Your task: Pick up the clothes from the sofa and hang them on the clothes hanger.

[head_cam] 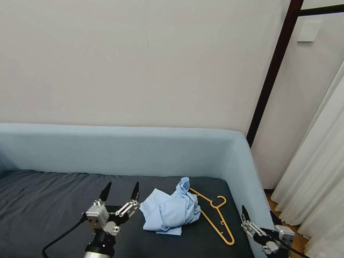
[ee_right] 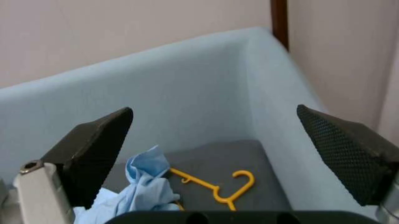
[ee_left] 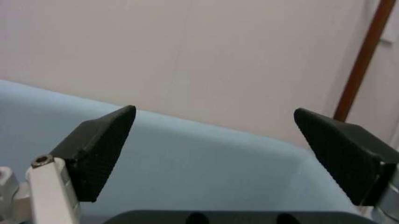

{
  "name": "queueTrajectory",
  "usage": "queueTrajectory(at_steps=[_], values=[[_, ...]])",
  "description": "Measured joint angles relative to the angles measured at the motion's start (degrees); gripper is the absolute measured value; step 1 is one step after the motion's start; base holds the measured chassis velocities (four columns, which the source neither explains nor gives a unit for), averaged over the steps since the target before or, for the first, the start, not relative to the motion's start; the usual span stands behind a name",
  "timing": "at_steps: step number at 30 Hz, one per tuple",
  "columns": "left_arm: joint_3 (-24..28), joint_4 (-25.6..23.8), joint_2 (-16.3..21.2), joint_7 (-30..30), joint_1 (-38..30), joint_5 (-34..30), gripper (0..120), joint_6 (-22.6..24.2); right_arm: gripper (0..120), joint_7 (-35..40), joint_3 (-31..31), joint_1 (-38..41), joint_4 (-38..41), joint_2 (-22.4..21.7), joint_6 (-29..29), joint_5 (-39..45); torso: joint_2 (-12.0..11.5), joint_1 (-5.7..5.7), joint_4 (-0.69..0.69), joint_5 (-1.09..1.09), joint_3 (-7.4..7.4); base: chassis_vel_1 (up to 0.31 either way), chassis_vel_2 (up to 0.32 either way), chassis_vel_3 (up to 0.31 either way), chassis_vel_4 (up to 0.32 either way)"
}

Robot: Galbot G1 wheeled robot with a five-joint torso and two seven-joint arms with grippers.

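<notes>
The crumpled blue shirt lies on the sofa's dark seat. Just to its right the orange hanger lies flat. Its long axis runs diagonally from the shirt toward the seat's front right, hook toward the armrest. The left gripper and right gripper hover, jaws spread and empty.

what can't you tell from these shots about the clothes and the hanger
- Blue clothes, head view: crumpled on themselves, so the garment type is unclear.
- Orange hanger, head view: part of it runs under the clothes.
- Clothes, right wrist view: cut off by the bottom edge and by a finger of the open right hand.
- Left hand, open beside the clothes, head view: its arm is cut off by the bottom edge.
</notes>
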Motion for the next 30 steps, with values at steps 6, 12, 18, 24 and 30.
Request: queueTrajectory(at_steps=[6,12,18,24,30], values=[[-5.72,3.01,-1.18,0.23,0.62,0.04,100,1.45,100,-0.87,-7.64,13.72,-10.13,-4.04,-0.58,3.94,0.00,0.01,0.02,-0.01,0.01,0.000,0.000,0.000,0.000],[-7.94,2.98,-3.10,-0.47,2.67,0.49,100,0.72,100,-0.98,-14.48,21.29,-18.38,-5.37,-2.16,6.06,-0.01,0.00,0.02,-0.01,0.01,0.000,0.000,0.000,0.000],[-11.16,2.34,-4.85,-1.13,4.59,2.66,100,-1.21,100,-3.57,-20.29,30.84,-29.67,-3.98,-4.15,12.69,-0.01,0.01,0.03,-0.01,0.00,0.000,0.000,0.000,0.000],[-11.40,2.30,-6.53,-2.66,5.45,4.21,100,-3.09,100,-20.39,-21.09,35.46,-42.44,-2.50,3.24,8.02,-0.01,0.01,0.02,-0.01,0.00,0.000,0.000,0.000,0.000],[-10.98,1.80,-8.76,-3.08,5.75,5.22,100,-3.60,100,-15.82,-22.19,36.95,-47.08,-0.93,3.53,1.81,-0.01,0.00,0.01,-0.01,0.00,0.000,0.000,0.000,0.000]])
